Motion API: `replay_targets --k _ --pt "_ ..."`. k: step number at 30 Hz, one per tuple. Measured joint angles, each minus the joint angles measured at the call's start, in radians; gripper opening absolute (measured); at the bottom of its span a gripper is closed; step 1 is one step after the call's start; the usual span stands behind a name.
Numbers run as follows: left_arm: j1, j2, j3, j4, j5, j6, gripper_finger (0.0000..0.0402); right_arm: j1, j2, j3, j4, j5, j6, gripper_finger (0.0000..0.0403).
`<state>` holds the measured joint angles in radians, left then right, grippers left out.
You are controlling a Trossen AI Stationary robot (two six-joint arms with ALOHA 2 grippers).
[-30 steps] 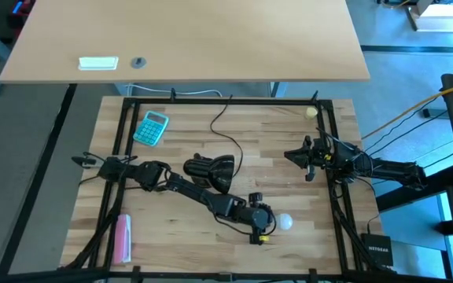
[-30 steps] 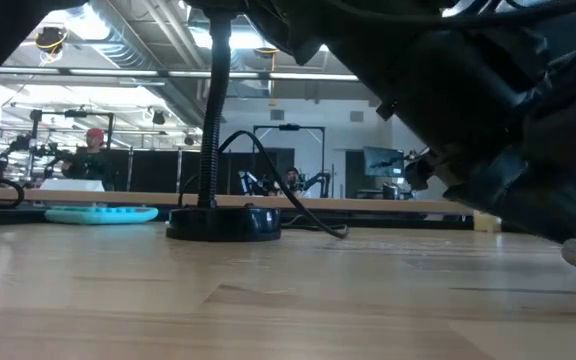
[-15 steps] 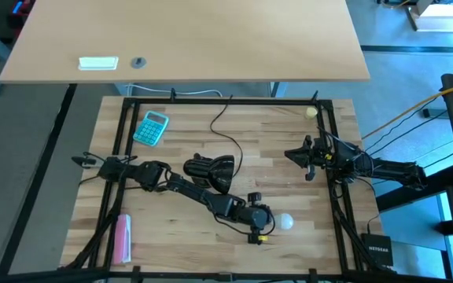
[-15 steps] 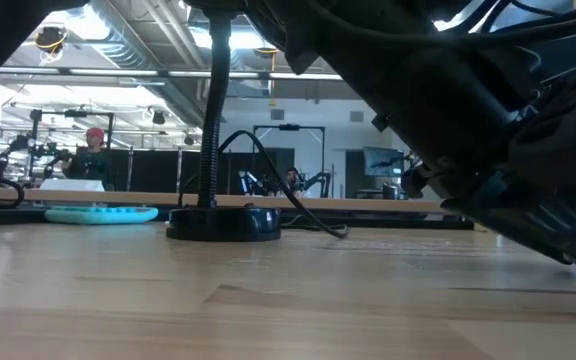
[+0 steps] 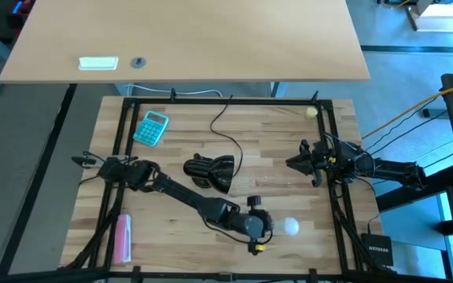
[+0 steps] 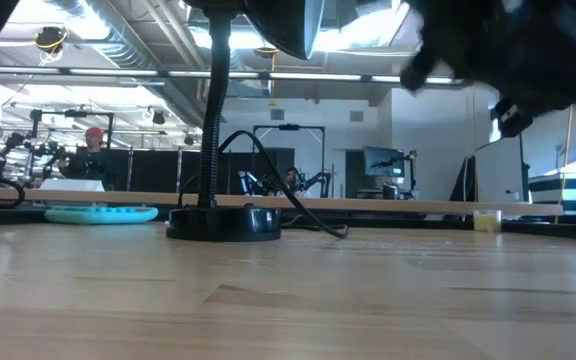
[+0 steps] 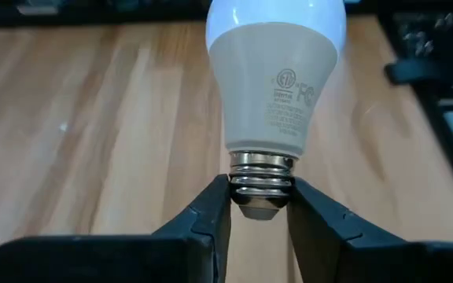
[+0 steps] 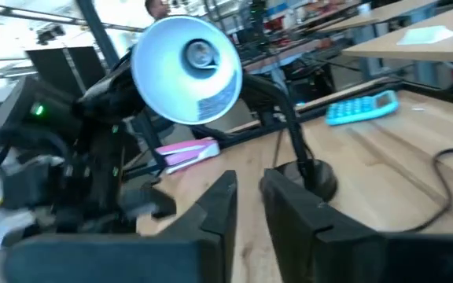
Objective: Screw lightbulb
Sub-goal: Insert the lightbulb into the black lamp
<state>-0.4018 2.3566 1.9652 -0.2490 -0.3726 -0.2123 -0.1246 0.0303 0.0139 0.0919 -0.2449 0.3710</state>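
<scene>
Wood bench (image 5: 289,141); left claw (image 7: 260,206) near front edge, clamped on bulb (image 7: 275,94) screw base; bulb beside lamp (image 5: 211,171); right claw (image 8: 247,206) at right side, narrow gap, empty.

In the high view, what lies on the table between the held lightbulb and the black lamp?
Only bare wood, apart from the left tool itself, which grips the lightbulb by its screw base. The high view shows nothing else before the lamp.

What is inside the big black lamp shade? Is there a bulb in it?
Inside the black lamp shade the right wrist view shows a white lining and a bare metal socket, no bulb. The white frosted lightbulb is in the left gripper, pinched by its screw base. The socket's depth stays hidden.
</scene>
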Motion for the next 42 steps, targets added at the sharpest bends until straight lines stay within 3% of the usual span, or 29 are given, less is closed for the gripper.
replay_targets --k 5,10,15,22,30,42 --pt "-0.036 -0.076 0.0 -0.061 -0.044 -0.015 0.0085 0.0 0.0 0.0 0.062 -0.042 -0.001 0.0157" --pt "-0.06 -0.17 0.0 -0.161 -0.065 -0.074 0.0087 0.001 0.0 0.002 0.231 -0.113 -0.008 0.0237" --pt "-0.073 -0.271 0.0 -0.264 -0.154 -0.095 0.0084 0.001 0.0 0.071 0.244 -0.142 -0.011 0.0282" --pt "-0.03 -0.381 0.0 -0.324 -0.176 -0.068 0.0085 0.0 0.078 0.27 0.197 -0.137 -0.162 0.028" --pt "0.028 -0.432 0.0 -0.353 -0.174 0.045 0.0087 0.0 0.287 0.541 -0.072 -0.123 -0.392 0.0266" --pt "0.116 -0.457 0.019 -0.397 -0.171 0.221 0.0087 0.0 0.484 0.88 -0.43 -0.137 -0.398 0.0247"
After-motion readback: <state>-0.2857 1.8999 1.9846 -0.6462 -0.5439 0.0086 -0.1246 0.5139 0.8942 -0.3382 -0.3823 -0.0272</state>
